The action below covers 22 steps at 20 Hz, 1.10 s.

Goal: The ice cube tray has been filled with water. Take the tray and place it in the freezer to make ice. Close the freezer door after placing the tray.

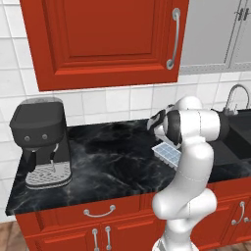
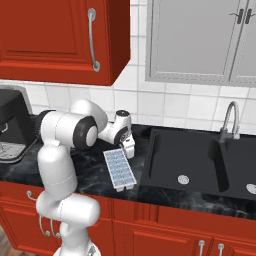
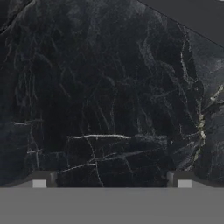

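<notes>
One black marble tabletop (image 2: 90, 172) carries the small flat pale grey ice cube tray (image 2: 119, 169), two rows of light-blue water cells, near the front edge at 9 o'clock of the black sink (image 2: 200, 165). Jaws (image 2: 129, 149) hover wide apart, empty, at the tray's 12 o'clock end. Risk: tilted lift spills water.

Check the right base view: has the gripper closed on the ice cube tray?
No. The ice cube tray lies flat on the black counter, and the gripper sits just above its far end, holding nothing.
</notes>
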### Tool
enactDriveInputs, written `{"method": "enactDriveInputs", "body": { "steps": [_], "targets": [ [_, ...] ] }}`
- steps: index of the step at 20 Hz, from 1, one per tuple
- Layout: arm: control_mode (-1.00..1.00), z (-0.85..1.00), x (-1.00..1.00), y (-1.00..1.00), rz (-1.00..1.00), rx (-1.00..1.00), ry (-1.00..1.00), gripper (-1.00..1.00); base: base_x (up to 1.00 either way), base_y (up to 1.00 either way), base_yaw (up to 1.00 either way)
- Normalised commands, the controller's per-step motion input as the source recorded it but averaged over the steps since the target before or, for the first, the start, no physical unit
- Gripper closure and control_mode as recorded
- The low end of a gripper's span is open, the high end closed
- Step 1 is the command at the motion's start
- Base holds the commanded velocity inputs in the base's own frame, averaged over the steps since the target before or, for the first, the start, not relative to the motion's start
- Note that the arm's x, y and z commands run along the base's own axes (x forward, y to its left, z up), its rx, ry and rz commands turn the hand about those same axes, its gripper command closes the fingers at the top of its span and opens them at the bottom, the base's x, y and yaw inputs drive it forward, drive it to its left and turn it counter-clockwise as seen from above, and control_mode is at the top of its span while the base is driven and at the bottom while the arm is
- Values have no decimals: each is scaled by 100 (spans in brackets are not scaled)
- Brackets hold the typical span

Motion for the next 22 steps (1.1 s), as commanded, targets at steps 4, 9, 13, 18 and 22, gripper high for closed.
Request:
{"method": "enactDriveInputs", "body": {
  "steps": [4, 9, 13, 18, 22],
  "targets": [
    [-100, -24, -49, 20, 0, 0, 0, -100, 0, 0, 0],
    [-100, -27, -72, 6, 0, 0, 0, -100, 0, 0, 0],
    [-100, -29, -80, 0, 0, 0, 0, -100, 0, 0, 0],
    [-100, -26, -70, 0, 0, 0, 1, -100, 0, 0, 0],
    [-100, -20, -45, -3, 0, 0, 2, -100, 0, 0, 0]
  ]
}}
